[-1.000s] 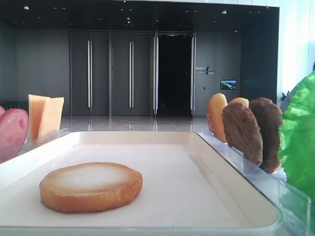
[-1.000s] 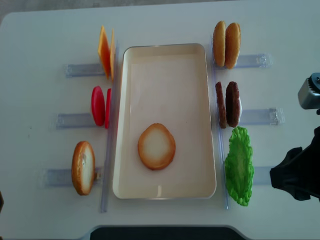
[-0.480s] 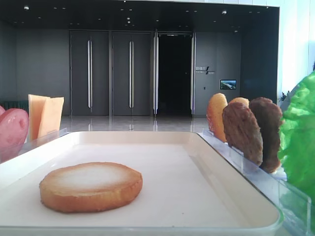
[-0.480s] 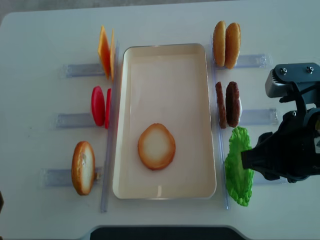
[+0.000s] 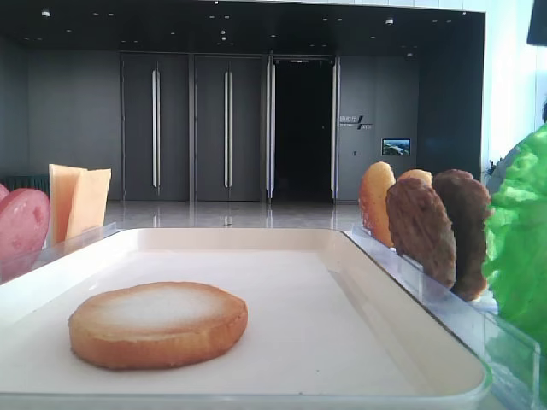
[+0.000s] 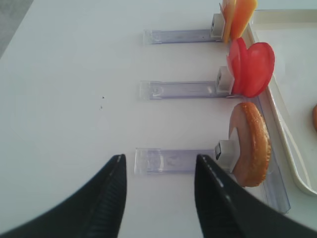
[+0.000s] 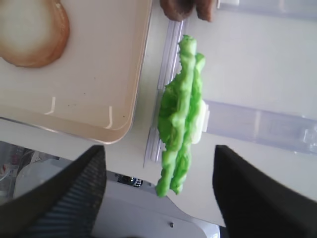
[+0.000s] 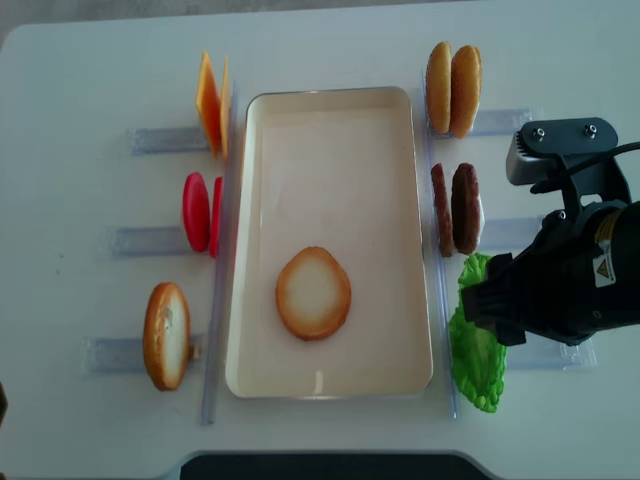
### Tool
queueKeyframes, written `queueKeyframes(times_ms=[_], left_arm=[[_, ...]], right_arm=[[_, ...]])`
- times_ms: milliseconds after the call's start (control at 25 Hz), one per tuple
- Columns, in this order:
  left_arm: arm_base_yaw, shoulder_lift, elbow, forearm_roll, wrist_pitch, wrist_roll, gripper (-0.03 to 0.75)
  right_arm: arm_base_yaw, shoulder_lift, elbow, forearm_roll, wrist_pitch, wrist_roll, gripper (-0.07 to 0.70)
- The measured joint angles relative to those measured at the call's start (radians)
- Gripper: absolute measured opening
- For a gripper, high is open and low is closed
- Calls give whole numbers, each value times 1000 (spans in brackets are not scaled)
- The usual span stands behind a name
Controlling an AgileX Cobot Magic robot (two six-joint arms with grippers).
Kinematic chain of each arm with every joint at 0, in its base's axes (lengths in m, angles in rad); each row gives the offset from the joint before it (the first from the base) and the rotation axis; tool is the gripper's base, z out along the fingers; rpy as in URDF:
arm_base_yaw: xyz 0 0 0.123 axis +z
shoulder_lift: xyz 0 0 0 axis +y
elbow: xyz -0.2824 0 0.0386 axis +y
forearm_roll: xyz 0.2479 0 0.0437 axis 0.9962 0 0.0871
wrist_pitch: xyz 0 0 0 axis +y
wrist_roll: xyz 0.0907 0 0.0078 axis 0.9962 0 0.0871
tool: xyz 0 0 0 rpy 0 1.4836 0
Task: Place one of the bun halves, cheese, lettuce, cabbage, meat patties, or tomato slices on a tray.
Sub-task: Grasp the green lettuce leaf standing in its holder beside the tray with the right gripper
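Note:
On the cream tray [image 8: 330,150], a bun half [image 8: 313,293] lies flat with its pale face up. The lettuce [image 7: 181,124] stands on edge in a clear rack right of the tray. My right gripper [image 7: 159,151] hangs open over the lettuce, with one finger on each side and not touching it. The left gripper [image 6: 159,158] is open and empty above a rack strip, beside another bun half [image 6: 252,144]. Tomato slices [image 8: 197,212] and cheese [image 8: 210,100] stand on the left. Meat patties [image 8: 456,208] and two bun halves [image 8: 452,90] stand on the right. No cabbage shows.
Clear plastic racks [image 8: 150,240] run along both long sides of the tray and hold the food upright. The right arm's body [image 8: 570,280] covers part of the right racks. The table's front edge [image 8: 330,455] lies just below the tray.
The right arm has come in from the right edge to above the lettuce, and its jaws have spread wider. The left gripper and the food have not moved.

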Motion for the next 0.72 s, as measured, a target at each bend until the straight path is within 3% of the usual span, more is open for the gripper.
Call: queueKeyframes(times_ms=[440,720], left_arm=[[0,0,0,0,0,1,345],[0,0,0,0,0,1,345]], right_arm=[[-2,129,-1,-14,-33,-9,436],[-2,140,-2,-29,-65,-11,329]])
